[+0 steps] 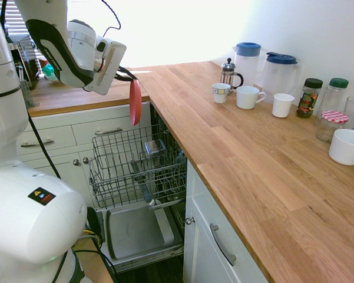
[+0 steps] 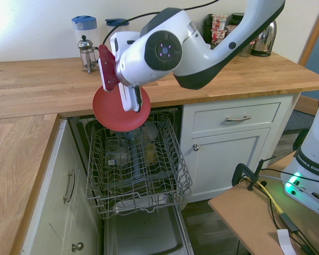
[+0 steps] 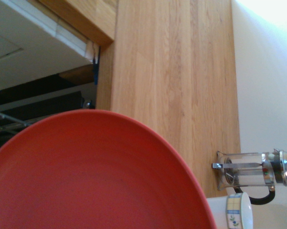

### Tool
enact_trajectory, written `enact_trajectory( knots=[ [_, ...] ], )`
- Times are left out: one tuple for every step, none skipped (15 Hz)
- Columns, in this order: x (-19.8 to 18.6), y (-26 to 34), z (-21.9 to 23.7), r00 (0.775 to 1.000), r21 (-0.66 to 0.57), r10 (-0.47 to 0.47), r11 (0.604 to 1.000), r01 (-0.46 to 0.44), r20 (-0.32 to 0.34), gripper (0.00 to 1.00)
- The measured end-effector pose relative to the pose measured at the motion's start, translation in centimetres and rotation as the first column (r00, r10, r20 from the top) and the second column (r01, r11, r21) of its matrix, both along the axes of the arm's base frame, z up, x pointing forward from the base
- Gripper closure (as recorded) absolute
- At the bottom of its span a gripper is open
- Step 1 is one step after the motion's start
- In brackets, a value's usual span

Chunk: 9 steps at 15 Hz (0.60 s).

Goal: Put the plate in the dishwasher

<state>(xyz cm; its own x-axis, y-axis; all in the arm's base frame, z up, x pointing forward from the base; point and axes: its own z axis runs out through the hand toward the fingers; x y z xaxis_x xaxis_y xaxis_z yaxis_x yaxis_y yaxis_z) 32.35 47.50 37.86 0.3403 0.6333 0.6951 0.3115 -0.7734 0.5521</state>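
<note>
Hanging on edge in the air, the red plate [image 2: 119,111] is pinched at its upper rim by the gripper [image 1: 122,73], above the dishwasher [image 2: 140,223] with its door folded down.

The fingers are closed on the plate's rim, so it hangs nearly upright below them; the first exterior view shows it edge-on as a thin red sliver, the second shows its round face. It sits over the back part of the pulled-out grey wire rack [image 1: 135,162], clear of the wires, level with the edge of the wooden counter [image 1: 247,153]. In the wrist view the plate fills the lower part. On the counter stand a French press [image 1: 228,72], two blue-lidded jugs [image 1: 280,73], white mugs [image 1: 247,97] and a white bowl [image 1: 347,146].
</note>
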Motion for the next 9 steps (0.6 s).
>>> enact_trajectory(
  knots=[
    [-0.6,0.6,-1.6,1.0,-0.016,0.009,1.0,-0.01,-0.009,1.0],
    [-1.0,1.2,-3.1,1.0,-0.033,0.02,0.999,-0.021,-0.018,1.0],
    [-1.3,1.8,-4.9,0.999,-0.046,0.029,0.998,-0.031,-0.031,1.0],
    [-1.3,2.4,-6.5,0.999,-0.053,0.032,0.998,-0.034,-0.044,1.0],
    [-1.0,2.8,-8.0,0.998,-0.056,0.029,0.998,-0.032,-0.054,1.0],
    [-0.9,3.1,-9.4,0.997,-0.057,0.028,0.998,-0.032,-0.066,1.0],
    [-0.7,3.4,-10.7,0.996,-0.057,0.025,0.998,-0.03,-0.082,1.0],
    [-0.7,3.6,-11.6,0.995,-0.055,0.024,0.998,-0.029,-0.093,1.0],
    [-0.7,3.8,-12.5,0.995,-0.053,0.024,0.998,-0.029,-0.102,1.0]
  ],
)
